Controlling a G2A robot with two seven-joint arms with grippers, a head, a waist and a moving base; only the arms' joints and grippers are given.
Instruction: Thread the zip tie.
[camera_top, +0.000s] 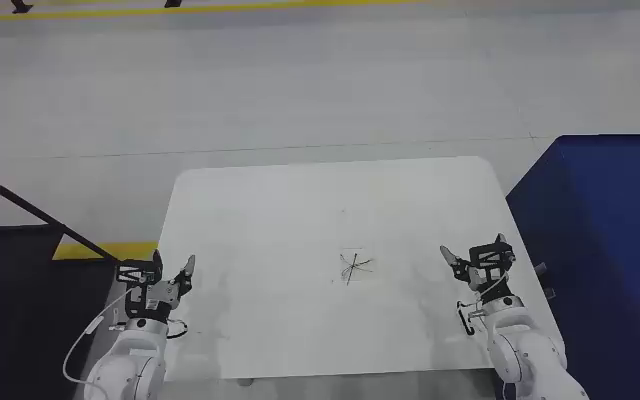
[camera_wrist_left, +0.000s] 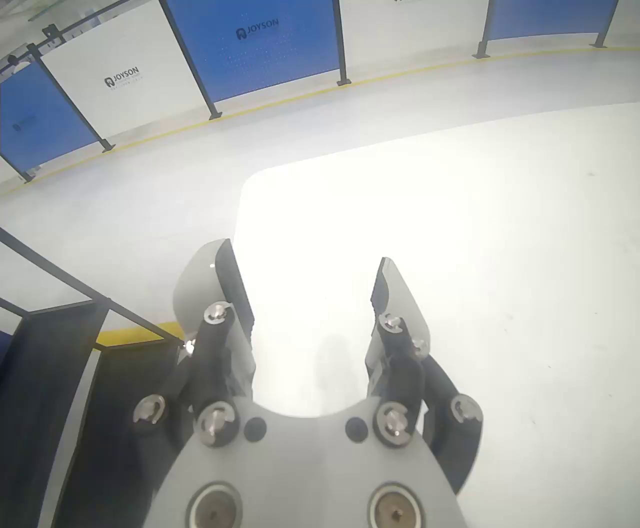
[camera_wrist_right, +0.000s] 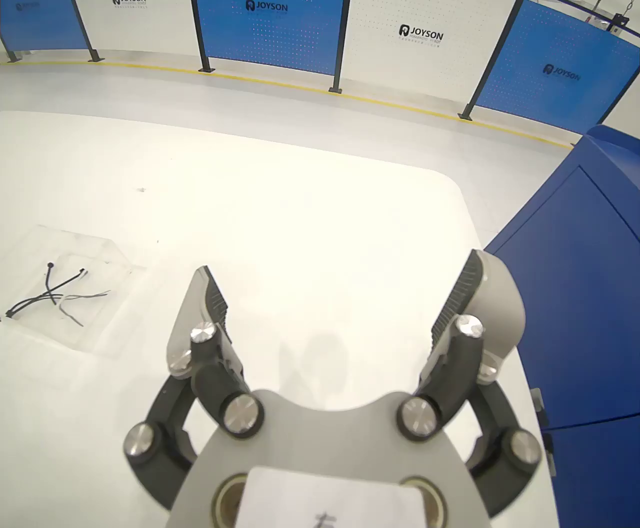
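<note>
Between the two grippers, seen from above: zip ties (camera_top: 353, 266) in a small crossed pile on the table (camera_top: 300, 200), well apart from either. Left gripper (camera_top: 172, 264) and right gripper (camera_top: 473, 250) parked near the table's near corners, the left part open, the right spread wide, both holding nothing, probably posed for a first pick.

From the left wrist: left gripper (camera_wrist_left: 305, 280) part open over bare table.

From the right wrist: right gripper (camera_wrist_right: 337, 265) wide and empty. Zip ties (camera_wrist_right: 47, 295) ahead and off to one side, lying in what looks like a clear shallow tray (camera_wrist_right: 100, 245), perhaps to stop them scattering. None threaded yet.
</note>
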